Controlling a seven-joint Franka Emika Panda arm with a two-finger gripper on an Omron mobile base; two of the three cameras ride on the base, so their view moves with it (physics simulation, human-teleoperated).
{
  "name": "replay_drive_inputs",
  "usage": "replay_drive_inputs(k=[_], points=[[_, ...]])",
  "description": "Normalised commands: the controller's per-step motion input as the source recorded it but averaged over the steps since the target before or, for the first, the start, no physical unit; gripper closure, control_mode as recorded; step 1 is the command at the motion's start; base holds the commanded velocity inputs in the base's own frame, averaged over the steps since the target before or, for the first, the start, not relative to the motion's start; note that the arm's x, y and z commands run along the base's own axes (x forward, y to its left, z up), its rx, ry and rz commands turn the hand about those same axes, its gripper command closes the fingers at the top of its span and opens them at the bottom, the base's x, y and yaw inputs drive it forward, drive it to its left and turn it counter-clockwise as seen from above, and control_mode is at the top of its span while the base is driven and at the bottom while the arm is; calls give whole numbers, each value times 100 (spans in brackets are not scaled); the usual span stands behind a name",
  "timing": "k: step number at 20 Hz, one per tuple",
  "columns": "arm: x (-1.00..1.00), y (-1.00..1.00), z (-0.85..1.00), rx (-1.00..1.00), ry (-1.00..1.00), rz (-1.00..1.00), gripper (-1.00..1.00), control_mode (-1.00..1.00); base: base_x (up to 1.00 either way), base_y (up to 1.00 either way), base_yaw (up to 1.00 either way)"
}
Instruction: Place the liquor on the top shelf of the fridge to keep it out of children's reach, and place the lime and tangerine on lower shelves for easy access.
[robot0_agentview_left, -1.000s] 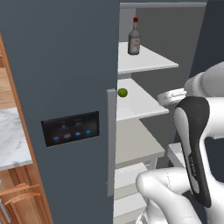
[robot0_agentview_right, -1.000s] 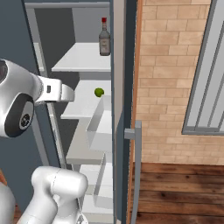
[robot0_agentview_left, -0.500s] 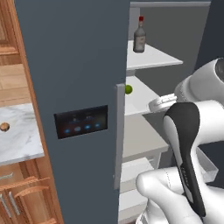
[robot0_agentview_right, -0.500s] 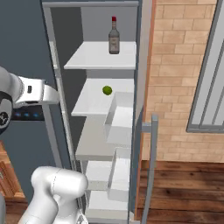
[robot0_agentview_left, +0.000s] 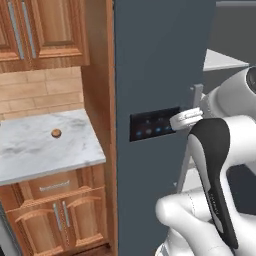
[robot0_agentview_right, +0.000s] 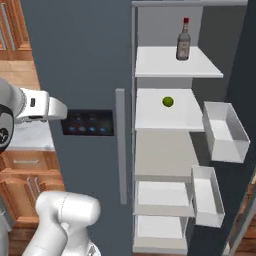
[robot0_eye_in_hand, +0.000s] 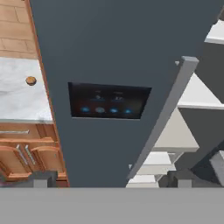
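Your gripper (robot0_eye_in_hand: 109, 178) stands wide open and empty at the frame bottom, while the tangerine (robot0_agentview_left: 56, 133), mid-left on the marble counter (robot0_agentview_left: 30, 155), looks light, firm and roll-prone, so pinch across its middle.

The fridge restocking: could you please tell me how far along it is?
Done: the liquor stands on the top shelf and the lime lies on the shelf below. In hand: nothing; the hand is open, facing the fridge door. Left: the tangerine, on the marble counter.
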Motion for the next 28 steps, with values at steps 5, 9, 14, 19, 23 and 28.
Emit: replay_drive_inputs(k=[5,9,14,19,23,28], points=[[0,0,0,0,0,0,-100,100,-4,100,0],[0,0,0,0,0,0,-100,100,9,100,0],[0,0,0,0,0,0,-100,100,37,93,0],[0,0,0,0,0,0,-100,100,54,69,-8],[0,0,0,0,0,0,-100,100,59,38,-12],[0,0,0,0,0,0,-100,100,61,11,-15]])
